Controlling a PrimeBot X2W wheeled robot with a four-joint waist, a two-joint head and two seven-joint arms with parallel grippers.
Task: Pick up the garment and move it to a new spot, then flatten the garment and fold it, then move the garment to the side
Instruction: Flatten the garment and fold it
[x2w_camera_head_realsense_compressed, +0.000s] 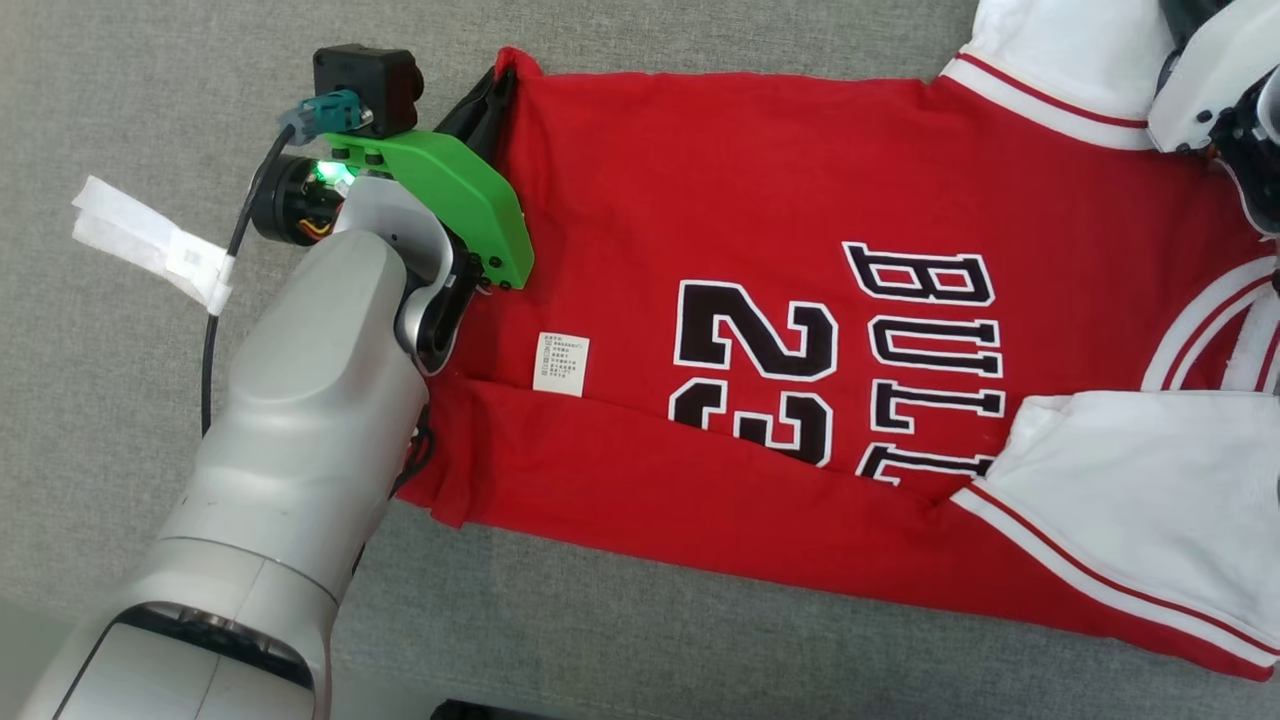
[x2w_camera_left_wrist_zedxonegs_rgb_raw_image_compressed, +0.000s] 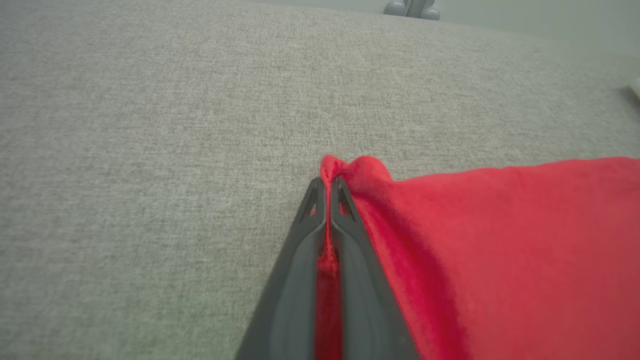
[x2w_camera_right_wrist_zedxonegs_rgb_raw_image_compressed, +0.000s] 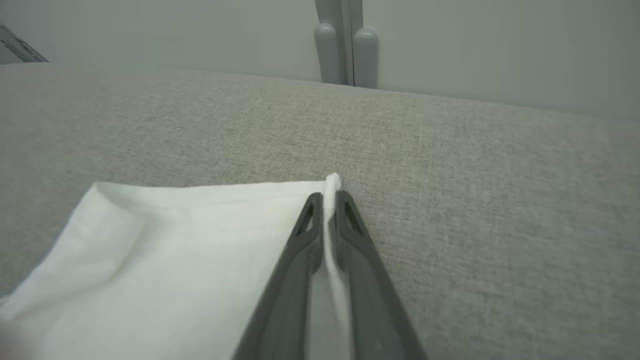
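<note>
Both jaws pinch the knit jersey (x2w_camera_head_realsense_compressed: 700, 180): left red hem (x2w_camera_left_wrist_zedxonegs_rgb_raw_image_compressed: 357, 169), right white sleeve (x2w_camera_right_wrist_zedxonegs_rgb_raw_image_compressed: 200, 225).

The red jersey (x2w_camera_head_realsense_compressed: 750, 200) carries the number 23 (x2w_camera_head_realsense_compressed: 755, 370) in black figures edged with white, lying sideways in the head view, with part of it tucked under a fold. Beside it stand the black, white-edged letters BUL (x2w_camera_head_realsense_compressed: 930, 350), also sideways, with a further letter cut off by the fold. A small white label (x2w_camera_head_realsense_compressed: 561, 364) on the red cloth bears rows of print too small to read.
</note>
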